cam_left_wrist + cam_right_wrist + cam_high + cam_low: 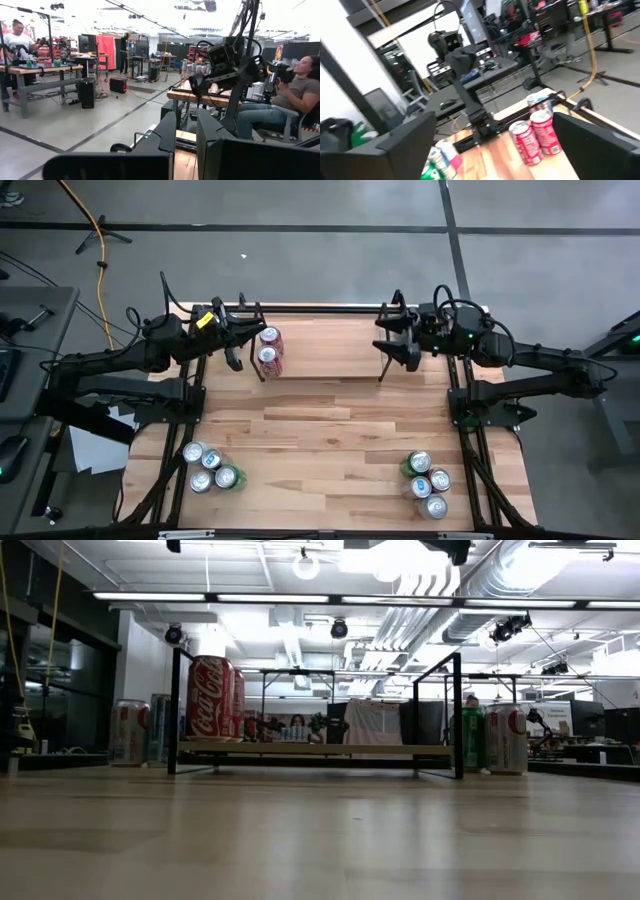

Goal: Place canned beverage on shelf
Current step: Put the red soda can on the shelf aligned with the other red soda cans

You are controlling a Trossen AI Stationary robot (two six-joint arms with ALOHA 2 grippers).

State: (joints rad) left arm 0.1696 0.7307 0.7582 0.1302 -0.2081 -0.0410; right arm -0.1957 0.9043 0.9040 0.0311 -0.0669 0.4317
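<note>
Only the overhead view showed both arms: the left gripper [236, 358] shut beside two cans [269, 350] on the shelf [330, 370]; the right gripper [400, 340] spread wide, far from them.

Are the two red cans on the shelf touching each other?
Touching. The high view shows the two red cans pressed together at the shelf's left end, no gap between their rims.

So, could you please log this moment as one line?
shelf: two red cans at left end | left pincer: shut, beside cans | right pincer: open, empty, over right end

Second red can [237, 700] on shelf [315, 749], mostly hidden behind the first.
</note>
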